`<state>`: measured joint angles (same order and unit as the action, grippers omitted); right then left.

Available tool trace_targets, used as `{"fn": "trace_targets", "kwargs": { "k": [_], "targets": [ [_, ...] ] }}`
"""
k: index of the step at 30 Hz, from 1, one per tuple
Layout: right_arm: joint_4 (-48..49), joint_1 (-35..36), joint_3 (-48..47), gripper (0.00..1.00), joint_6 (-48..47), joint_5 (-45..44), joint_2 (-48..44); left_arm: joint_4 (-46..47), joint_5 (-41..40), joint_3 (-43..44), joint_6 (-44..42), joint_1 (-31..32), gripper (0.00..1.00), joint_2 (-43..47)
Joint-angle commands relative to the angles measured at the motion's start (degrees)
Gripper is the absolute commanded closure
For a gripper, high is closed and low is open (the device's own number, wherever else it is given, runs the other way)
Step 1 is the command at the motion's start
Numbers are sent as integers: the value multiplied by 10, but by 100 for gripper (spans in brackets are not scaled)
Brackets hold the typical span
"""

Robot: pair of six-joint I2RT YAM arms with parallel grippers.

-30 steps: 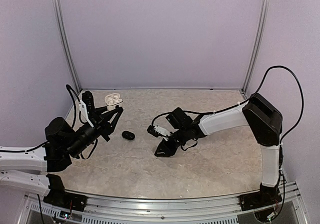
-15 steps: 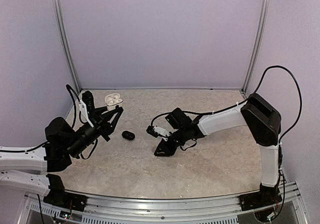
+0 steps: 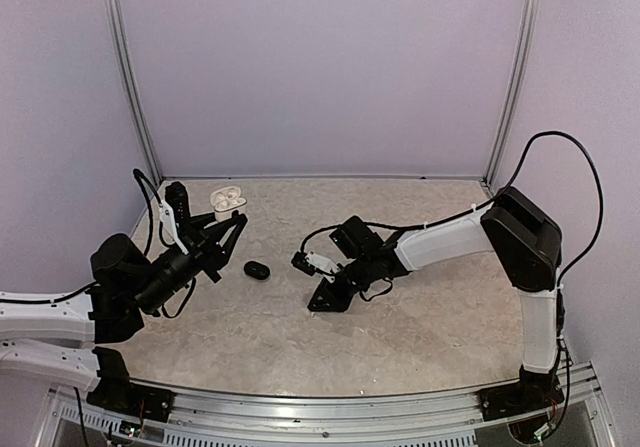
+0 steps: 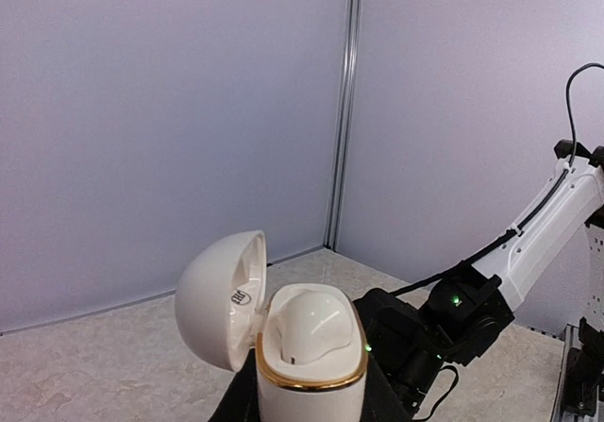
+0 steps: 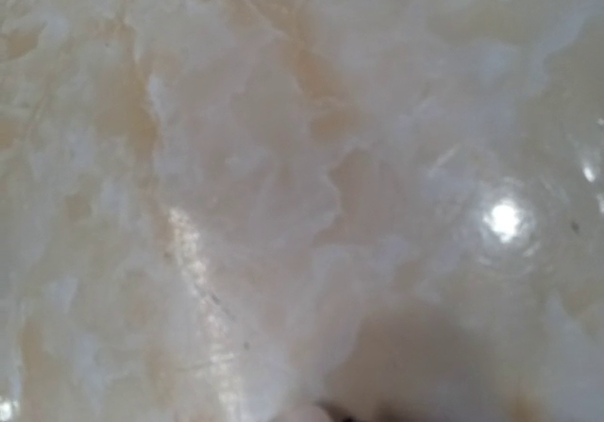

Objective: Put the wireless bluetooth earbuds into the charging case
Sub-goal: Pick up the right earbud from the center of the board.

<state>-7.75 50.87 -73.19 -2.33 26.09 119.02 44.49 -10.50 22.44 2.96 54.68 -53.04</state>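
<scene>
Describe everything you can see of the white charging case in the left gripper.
The white charging case is a glossy egg-shaped plastic shell with a gold band around its base's rim. Its domed lid is hinged open to the left, a small dark mark inside. A rounded white shape sits in the base; earbud or insert, I cannot tell. It stands upright, off the table, held low down by the left gripper.

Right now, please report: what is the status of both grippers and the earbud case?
Left gripper shut on white charging case, lid open. Right gripper down at table, jaws cannot be judged. Black oval object lies between the grippers.
</scene>
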Motion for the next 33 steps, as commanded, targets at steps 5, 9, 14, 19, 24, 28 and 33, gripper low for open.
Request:
{"fn": "trace_targets", "kwargs": {
  "k": [5, 9, 14, 19, 24, 28, 33],
  "targets": [
    [-2, 5, 18, 87, -11, -31, -55, 11, 7, 0, -6, -3, 100, -4],
    [6, 6, 28, 88, -17, -49, -91, 12, 9, 2, -6, -3, 100, -7],
    [4, 5, 34, 89, -24, -64, -121, 12, 11, 2, -7, -4, 100, -10],
    [12, 5, 49, 89, -36, -99, -193, 12, 22, 1, 1, -9, 100, -21],
    [12, 8, 58, 89, -72, -148, -280, 13, 66, 0, 24, -27, 100, -31],
    [14, 15, 54, 89, -99, -172, -339, 10, 99, 6, 30, -30, 100, -47],
    [17, 41, 38, 89, -140, -203, -393, 10, 153, 11, 30, -30, 100, -63]
  ]
}}
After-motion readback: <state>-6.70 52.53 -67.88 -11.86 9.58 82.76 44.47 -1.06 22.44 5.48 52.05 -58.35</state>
